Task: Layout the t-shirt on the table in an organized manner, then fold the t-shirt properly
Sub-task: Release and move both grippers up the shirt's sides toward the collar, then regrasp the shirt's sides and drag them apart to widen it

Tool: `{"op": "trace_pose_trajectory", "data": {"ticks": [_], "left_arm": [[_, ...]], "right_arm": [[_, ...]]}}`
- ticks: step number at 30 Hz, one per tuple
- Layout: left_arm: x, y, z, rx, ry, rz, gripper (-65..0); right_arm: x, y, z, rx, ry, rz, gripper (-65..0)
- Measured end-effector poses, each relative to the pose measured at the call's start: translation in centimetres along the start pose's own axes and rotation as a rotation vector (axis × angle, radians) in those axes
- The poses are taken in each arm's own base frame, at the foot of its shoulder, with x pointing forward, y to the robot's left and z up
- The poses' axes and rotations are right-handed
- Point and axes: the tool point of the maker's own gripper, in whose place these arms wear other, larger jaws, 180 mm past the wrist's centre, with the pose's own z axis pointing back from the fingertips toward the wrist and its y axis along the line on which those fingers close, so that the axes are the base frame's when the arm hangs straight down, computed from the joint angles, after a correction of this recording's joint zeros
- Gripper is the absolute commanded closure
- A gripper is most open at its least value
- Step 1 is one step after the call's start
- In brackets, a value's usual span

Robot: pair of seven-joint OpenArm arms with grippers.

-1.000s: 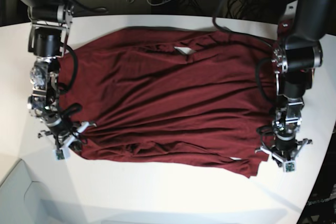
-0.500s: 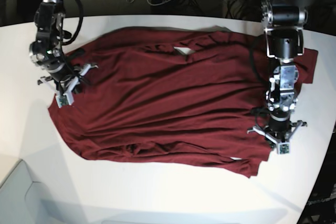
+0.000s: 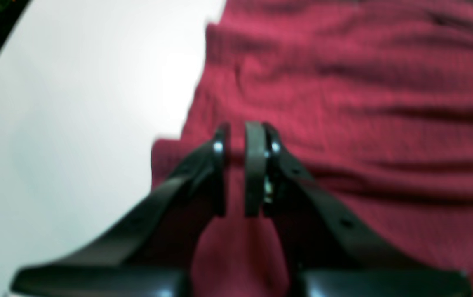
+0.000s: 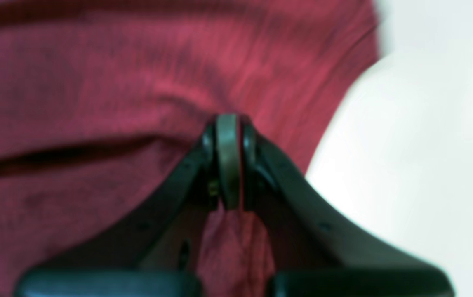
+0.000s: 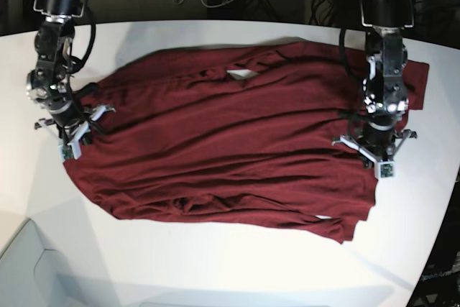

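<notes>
In the left wrist view, the shirt (image 3: 343, 123) is filling the right and centre of the frame, maroon, wrinkled in soft horizontal folds, its edge running down against the white table (image 3: 67, 123) on the left. The left gripper (image 3: 236, 165) is reaching up from the bottom of the frame, its fingers (image 3: 255, 165) standing nearly together with a thin strip of cloth showing in the narrow gap, so it is pinching the shirt near that edge.

In the right wrist view, the shirt (image 4: 96, 82) is covering the left and centre, blurred, with one dark crease crossing the left side; the table (image 4: 426, 165) is showing at right. The right gripper (image 4: 228, 161) is clamped tight on a fold of cloth that is hanging between its arms.

In the base view, the shirt (image 5: 237, 141) is lying spread across the middle of the table (image 5: 215, 264), rumpled, with diagonal wrinkles. The right gripper (image 5: 68, 131) is sitting at the shirt's left edge, its arm coming down from the upper left corner. The left gripper (image 5: 377, 150) is sitting at the shirt's right side, its arm dropping from the upper right.
</notes>
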Motion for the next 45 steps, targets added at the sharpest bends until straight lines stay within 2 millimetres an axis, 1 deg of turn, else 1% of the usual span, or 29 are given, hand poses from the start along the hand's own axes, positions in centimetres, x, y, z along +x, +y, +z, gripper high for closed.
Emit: {"op": "trace_pose_trajectory", "data": {"ticks": [1, 3, 4, 6, 7, 8, 11, 13, 15, 16, 18, 20, 23, 27, 32, 35, 37, 40, 42, 45], "left_arm": [[-0.3, -0.1, 0.4, -0.006, 0.003, -0.003, -6.0], [-1.6, -0.2, 1.1, -0.010, 0.025, -0.014, -6.0], [-2.4, 0.0, 1.3, -0.008, 0.044, -0.019, -6.0], [-3.1, 0.1, 1.6, -0.006, 0.060, -0.025, -6.0], [-3.3, 0.1, 1.6, -0.007, 0.063, -0.024, -6.0], [-3.7, 0.1, 1.5, -0.006, 0.071, -0.023, -6.0], [-5.4, 0.5, 0.9, 0.004, 0.099, -0.016, -6.0], [-5.6, 0.7, 0.3, 0.009, 0.104, -0.009, -6.0], [-5.1, 1.0, -1.0, 0.020, 0.108, 0.001, -6.0], [-4.8, 1.1, -1.6, 0.025, 0.110, 0.010, -6.0], [-4.0, 1.2, -2.7, 0.031, 0.119, 0.022, -6.0], [-3.7, 1.2, -3.4, 0.031, 0.110, 0.033, -6.0], [-3.2, 1.6, -4.3, 0.041, 0.135, 0.040, -6.0], [-2.4, 1.4, -4.9, 0.038, 0.140, 0.051, -6.0], [-1.8, 1.2, -5.2, 0.036, 0.145, 0.057, -6.0], [-0.5, 1.0, -5.5, 0.033, 0.123, 0.060, -6.0], [0.5, 1.0, -5.8, 0.033, 0.107, 0.064, -6.0], [1.7, 0.9, -5.7, 0.030, 0.076, 0.064, -6.0], [2.6, 0.8, -5.3, 0.027, 0.051, 0.060, -6.0], [4.6, 0.7, -4.2, 0.022, -0.024, 0.048, -6.0]], "right_arm": [[0.9, -0.1, 0.8, -0.007, -0.037, 0.010, 0.0], [1.7, -0.1, 2.3, -0.031, -0.060, 0.046, 0.0], [2.1, 0.4, 3.0, -0.030, -0.078, 0.056, 0.0], [2.7, 1.4, 3.9, -0.020, -0.116, 0.045, 0.0], [2.5, 2.2, 4.0, -0.004, -0.119, 0.031, 0.0], [1.6, 2.8, 4.1, 0.013, -0.097, 0.024, 0.0], [-2.2, 3.6, 4.3, 0.021, 0.026, 0.013, 0.0], [-3.4, 4.0, 4.1, 0.032, 0.041, -0.010, 0.0], [-5.2, 4.4, 3.3, 0.051, 0.075, -0.043, 0.0], [-5.2, 4.4, 2.8, 0.055, 0.053, -0.065, 0.0], [-5.1, 3.3, 2.0, 0.052, 0.047, -0.068, 0.0], [-5.5, 2.1, 1.2, 0.041, 0.060, -0.067, 0.0], [-5.3, 1.0, 0.8, 0.034, 0.039, -0.070, 0.0], [-4.9, -0.7, 0.3, 0.018, 0.057, -0.049, 0.0], [-4.2, -1.1, 0.0, 0.007, 0.060, -0.038, 0.0], [-3.6, -1.5, -0.5, 0.000, 0.072, -0.029, 0.0], [-3.1, -1.5, -0.3, -0.003, 0.066, -0.016, 0.0], [-2.0, -2.0, 1.1, -0.033, 0.035, 0.015, 0.0], [-0.6, -2.6, 2.5, -0.064, -0.025, 0.018, 0.0], [0.9, -2.0, 3.7, -0.084, -0.073, 0.015, 0.0]]}}
